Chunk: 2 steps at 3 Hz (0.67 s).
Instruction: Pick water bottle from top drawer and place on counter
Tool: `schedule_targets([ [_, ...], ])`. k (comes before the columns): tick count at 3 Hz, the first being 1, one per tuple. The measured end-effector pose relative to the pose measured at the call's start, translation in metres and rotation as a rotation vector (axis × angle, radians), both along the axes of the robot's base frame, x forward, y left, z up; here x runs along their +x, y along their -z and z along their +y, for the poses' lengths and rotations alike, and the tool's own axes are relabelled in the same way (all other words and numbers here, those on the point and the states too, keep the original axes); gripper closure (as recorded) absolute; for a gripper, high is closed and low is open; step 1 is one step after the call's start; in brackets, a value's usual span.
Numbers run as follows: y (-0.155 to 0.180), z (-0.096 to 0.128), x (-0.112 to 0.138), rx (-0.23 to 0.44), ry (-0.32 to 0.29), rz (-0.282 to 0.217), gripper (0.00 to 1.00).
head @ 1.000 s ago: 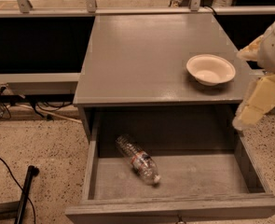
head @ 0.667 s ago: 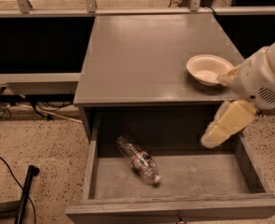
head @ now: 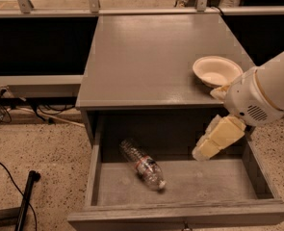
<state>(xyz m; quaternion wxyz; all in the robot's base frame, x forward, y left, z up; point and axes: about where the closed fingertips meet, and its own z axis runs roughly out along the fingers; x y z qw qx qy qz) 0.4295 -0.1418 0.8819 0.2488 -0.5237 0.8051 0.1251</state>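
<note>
The water bottle (head: 142, 164), clear and ribbed with a red-and-white label and a white cap, lies on its side on the floor of the open top drawer (head: 209, 184), left of middle, cap toward the front right. My gripper (head: 204, 150) hangs over the drawer's right half, above its floor and to the right of the bottle, not touching it. The white arm comes in from the right edge. The grey counter (head: 151, 61) lies above the drawer.
A cream bowl (head: 216, 71) sits on the counter's right front part, close to my arm. A small knob (head: 185, 226) shows on the drawer front. Speckled floor, cables (head: 2, 170) and a black bar (head: 26, 196) lie to the left. A railing runs behind the counter.
My arm has moved left and down from beside the cabinet's right edge into the space over the drawer. The bottle and bowl have not moved.
</note>
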Motion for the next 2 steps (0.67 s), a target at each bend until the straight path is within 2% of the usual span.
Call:
schedule_targets([
  [1,0.020,0.008,0.002,-0.018,-0.010,0.058,0.00],
  [2,0.056,0.022,0.000,-0.114,0.036,0.077,0.00],
])
